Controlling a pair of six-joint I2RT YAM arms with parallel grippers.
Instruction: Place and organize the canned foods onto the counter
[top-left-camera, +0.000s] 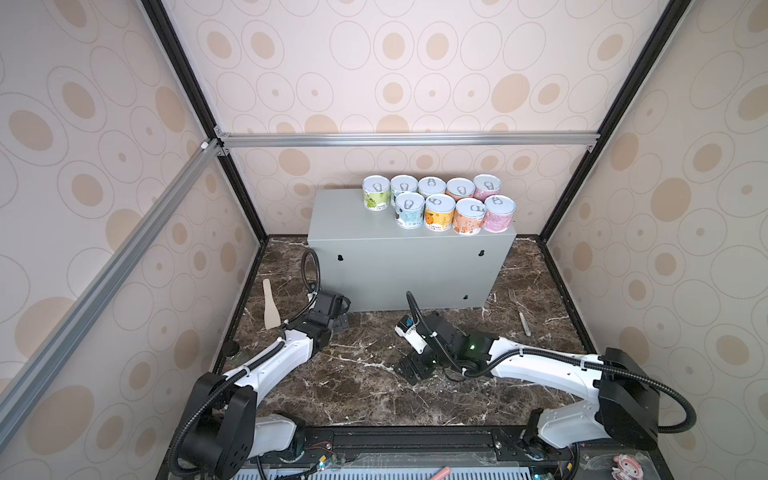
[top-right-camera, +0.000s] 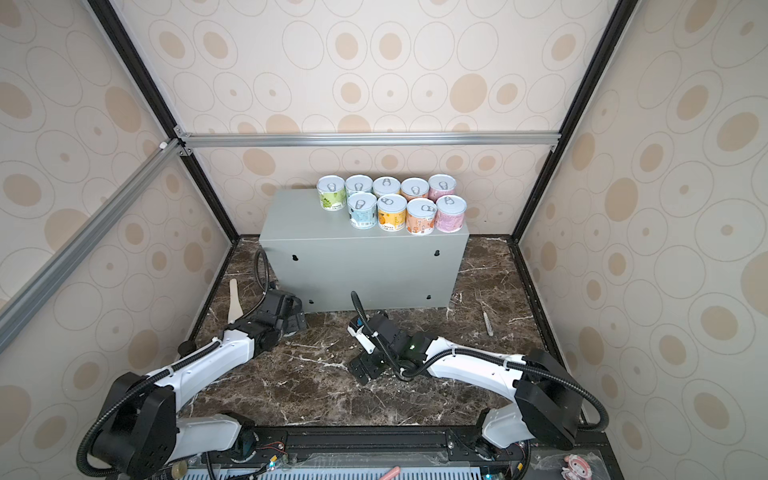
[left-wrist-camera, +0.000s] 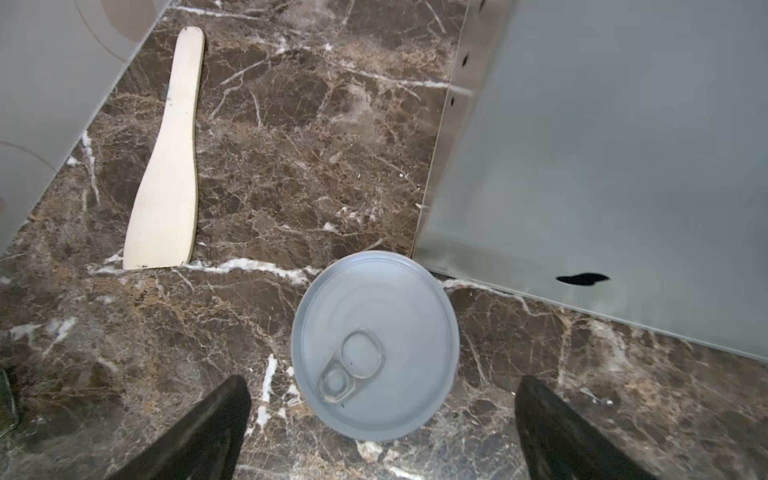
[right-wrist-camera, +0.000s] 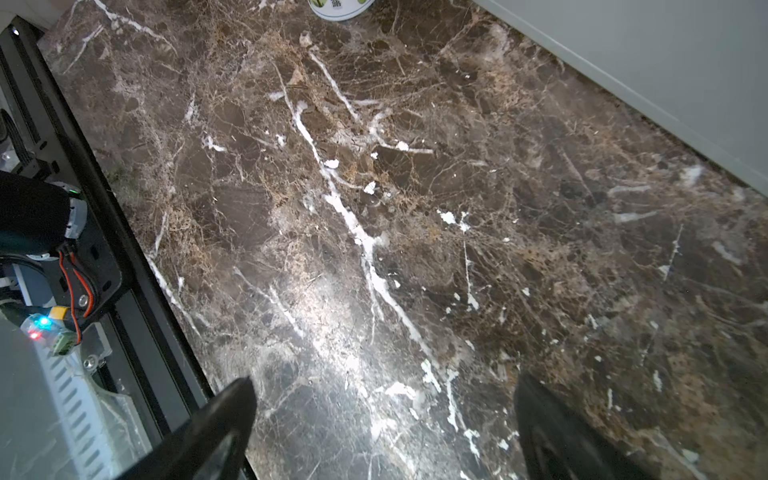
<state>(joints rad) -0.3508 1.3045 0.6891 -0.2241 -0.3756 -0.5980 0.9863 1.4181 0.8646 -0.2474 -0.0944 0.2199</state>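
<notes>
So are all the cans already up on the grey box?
No, one can stands down on the marble floor, beside the grey box.

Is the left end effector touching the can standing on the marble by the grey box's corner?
Apart. The left wrist view shows the left end effector open, with marble visible between each finger and the can.

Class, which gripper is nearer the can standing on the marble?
Left. The left gripper is poised over the can, fingers open; the right gripper is farther off over bare marble.
</notes>
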